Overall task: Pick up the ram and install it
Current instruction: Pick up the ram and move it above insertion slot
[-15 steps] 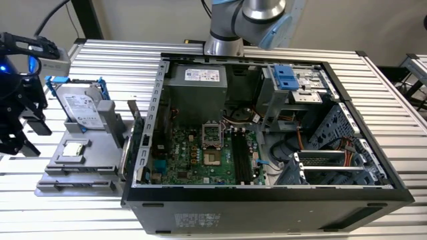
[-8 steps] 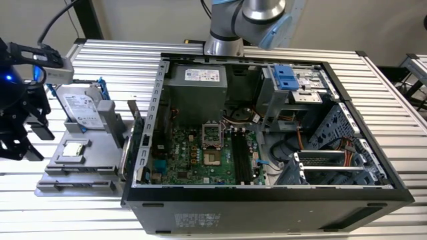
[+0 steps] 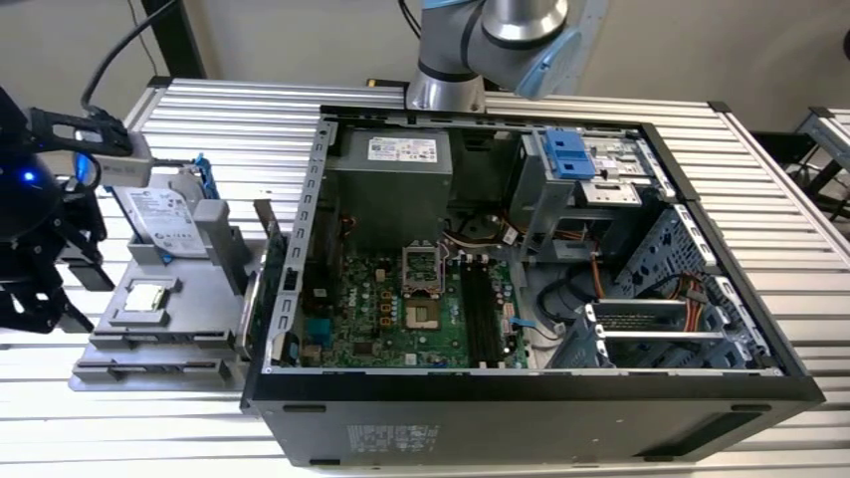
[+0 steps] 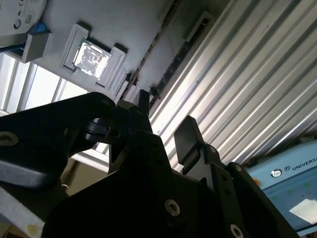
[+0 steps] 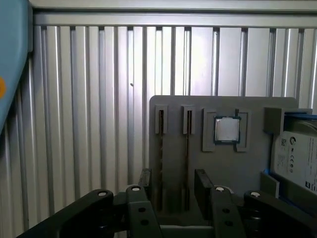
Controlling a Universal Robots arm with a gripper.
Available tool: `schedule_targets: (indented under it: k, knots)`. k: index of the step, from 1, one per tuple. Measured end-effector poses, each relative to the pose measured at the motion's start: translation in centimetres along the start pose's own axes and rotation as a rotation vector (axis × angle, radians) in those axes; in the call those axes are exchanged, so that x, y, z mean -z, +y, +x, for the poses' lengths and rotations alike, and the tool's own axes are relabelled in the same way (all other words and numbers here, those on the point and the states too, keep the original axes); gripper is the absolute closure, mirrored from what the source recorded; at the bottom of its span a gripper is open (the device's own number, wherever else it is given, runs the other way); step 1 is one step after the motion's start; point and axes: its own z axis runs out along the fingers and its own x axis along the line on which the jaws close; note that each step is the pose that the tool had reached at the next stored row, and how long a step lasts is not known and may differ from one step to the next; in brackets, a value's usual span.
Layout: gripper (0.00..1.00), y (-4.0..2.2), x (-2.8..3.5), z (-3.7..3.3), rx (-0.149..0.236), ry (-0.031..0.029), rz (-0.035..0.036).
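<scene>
With the pincer wide open over the grey holder, any lateral offset could clamp a slot wall instead of the ram, tilting it.

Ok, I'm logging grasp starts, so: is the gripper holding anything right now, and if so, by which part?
Nothing is held. The gripper is open near the grey parts tray, and the tray with the ram sticks in it is seen between its fingers.

A ribbed aluminium counter spans the scene, glaring bright at the exterior view's lower left. Behind it rises a plain pale wall, crossed by a black post.
</scene>
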Motion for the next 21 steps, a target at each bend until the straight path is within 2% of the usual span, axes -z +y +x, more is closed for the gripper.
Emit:
schedule_targets:
  k: [3,8,10,12,15,21]
  knots:
    - [0.0,-0.01,-0.45,0.01,0.0,-0.0001,0.0]
    - [0.0,0.0,-1.25,0.02,0.0,-0.0058,-0.0002]
    - [0.0,-0.01,-1.54,0.04,0.0,-0.0129,-0.0001]
    - [0.0,-0.01,-1.82,0.04,0.0,-0.0174,-0.0001]
    - [0.0,-0.02,-2.19,0.05,0.0,-0.0314,0.0]
    - [0.0,-0.02,-3.07,0.05,0.0,-0.0316,-0.0001]
